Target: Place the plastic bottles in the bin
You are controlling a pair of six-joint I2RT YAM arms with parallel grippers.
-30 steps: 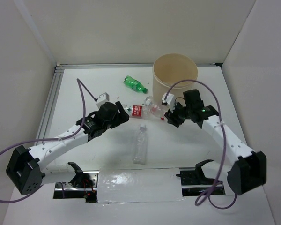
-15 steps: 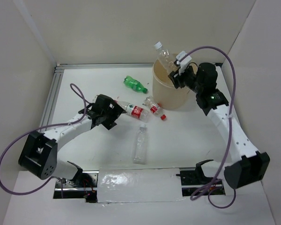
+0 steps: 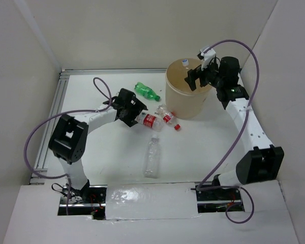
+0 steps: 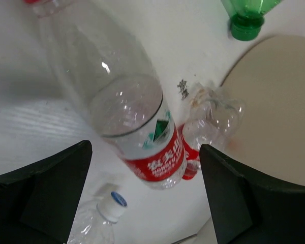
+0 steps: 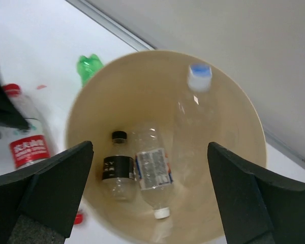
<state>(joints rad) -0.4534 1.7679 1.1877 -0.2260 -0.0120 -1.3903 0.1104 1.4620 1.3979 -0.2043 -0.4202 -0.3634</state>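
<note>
Tan bin (image 3: 185, 108) stands upright by the far edge, right of centre. Right gripper (image 3: 194, 79) hangs above its right rim, fingers spread wide, nothing between them. Three bottles show inside the bin. Blue-cap bottle (image 5: 194, 104) is near upright along the far inner wall, cap about level with the rim; cannot tell if it rests there or is in the air. Black-cap bottle (image 5: 116, 170) with a black label lies on the bottom. White-cap bottle (image 5: 152, 175) lies just beside it, touching or nearly so.

Four bottles lie on the bench (image 3: 91, 96). Green bottle (image 3: 146, 91) lies near the far edge, left of the bin and apart from it. Red-label bottle (image 3: 149, 121) lies mid-bench on its side, red cap toward the left edge. Left gripper (image 4: 145, 147) is over its capped half, fingers wide apart, one each side of the bottle, not closed on it; cannot tell if they touch it. Crushed bottle (image 3: 167, 117) with red on it lies between the red-label bottle and the bin's base, close to both. Clear bottle (image 3: 152, 156) lies alone toward the near edge, about centre, cap pointing to the far edge and near the red-label bottle's base
</note>
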